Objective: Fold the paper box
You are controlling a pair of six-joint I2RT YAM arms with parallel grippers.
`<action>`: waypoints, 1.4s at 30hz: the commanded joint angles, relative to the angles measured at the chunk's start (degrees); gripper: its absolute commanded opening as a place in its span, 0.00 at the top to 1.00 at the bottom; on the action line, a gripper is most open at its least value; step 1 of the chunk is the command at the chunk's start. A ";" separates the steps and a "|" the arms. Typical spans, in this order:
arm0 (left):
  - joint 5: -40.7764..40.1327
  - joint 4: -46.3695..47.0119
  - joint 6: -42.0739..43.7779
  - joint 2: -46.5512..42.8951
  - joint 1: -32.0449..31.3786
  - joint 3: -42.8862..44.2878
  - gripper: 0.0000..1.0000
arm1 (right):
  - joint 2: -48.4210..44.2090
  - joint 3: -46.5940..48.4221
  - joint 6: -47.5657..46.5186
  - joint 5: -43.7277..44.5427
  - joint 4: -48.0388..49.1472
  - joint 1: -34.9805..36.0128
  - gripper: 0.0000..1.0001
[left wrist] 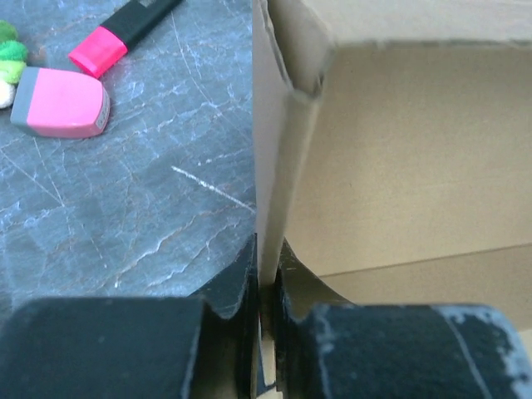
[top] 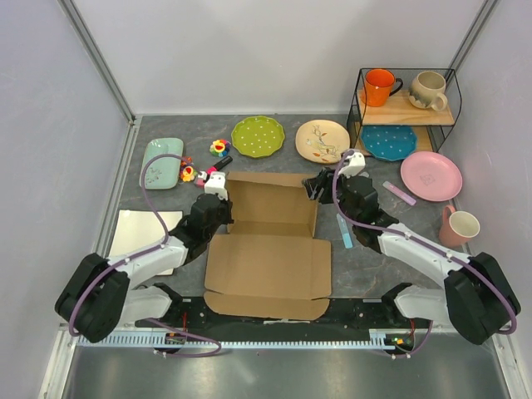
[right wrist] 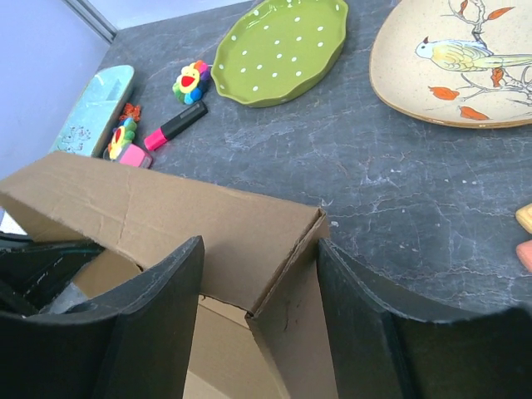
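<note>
The paper box (top: 270, 241) is brown cardboard in the middle of the table. Its far half has walls standing up and its near lid panel lies flat. My left gripper (top: 221, 193) is shut on the box's upright left wall; in the left wrist view the fingers (left wrist: 241, 278) pinch the wall's edge (left wrist: 278, 166). My right gripper (top: 317, 184) is open at the box's far right corner. In the right wrist view its two fingers (right wrist: 162, 307) straddle the right wall and corner (right wrist: 291, 274), the right finger close against the wall's outside.
Behind the box lie a green plate (top: 258, 135), a bird plate (top: 322, 140), a pink highlighter (left wrist: 120, 32), a pink eraser (left wrist: 60, 102) and small toys (top: 219, 148). A pale tray (top: 162, 163) and white sheet (top: 141, 237) are left; rack (top: 406, 108), pink plate (top: 431, 175) and mug (top: 459, 226) are right.
</note>
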 commanded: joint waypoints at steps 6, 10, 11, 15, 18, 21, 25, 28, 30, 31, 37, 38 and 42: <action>4.04 8.79 -4.13 5.89 -0.38 2.76 0.76 | -1.84 -3.85 -4.43 3.01 -5.97 7.80 0.39; 9.40 6.07 -3.26 2.30 -0.38 3.11 0.00 | -2.45 -5.52 -4.52 3.89 -5.97 8.50 0.39; 10.20 5.01 -2.99 1.24 -0.38 3.20 0.00 | -2.63 -5.69 -4.52 4.07 -5.88 8.50 0.39; 11.44 1.67 -3.08 -5.52 -0.38 2.15 0.01 | -3.33 -6.22 -4.87 4.60 -5.97 8.76 0.39; 12.14 -1.58 -2.38 -10.97 -0.38 1.97 0.00 | -3.51 -6.05 -5.31 4.78 -6.41 8.77 0.39; 14.32 -7.29 -1.06 -15.72 -0.38 3.11 0.00 | -3.86 -5.87 -5.84 5.13 -6.93 8.77 0.40; 16.18 -13.53 0.17 -21.52 -0.38 3.90 0.00 | -4.82 -6.57 -6.28 5.74 -7.11 8.77 0.40; 20.57 -16.44 0.17 -26.36 -0.38 3.12 0.00 | -5.70 -7.36 -6.19 5.57 -7.20 8.77 0.41; 21.54 -15.57 0.61 -27.24 -0.30 1.98 0.02 | -6.32 -7.63 -6.10 5.39 -7.29 8.77 0.42; 21.98 -15.22 0.87 -27.68 -0.38 1.62 0.03 | -6.49 -7.72 -6.10 5.22 -7.29 8.85 0.42; 23.91 -12.58 2.02 -27.51 -0.38 0.57 0.33 | -9.74 -7.37 -5.58 4.86 -9.39 8.85 0.42; 24.18 -12.32 2.19 -27.51 -0.38 0.56 0.37 | -10.70 -6.93 -5.58 4.86 -9.75 8.85 0.42; 24.62 -12.31 3.51 -26.81 -0.38 1.00 0.61 | -12.56 -5.44 -5.58 5.39 -12.11 8.85 0.40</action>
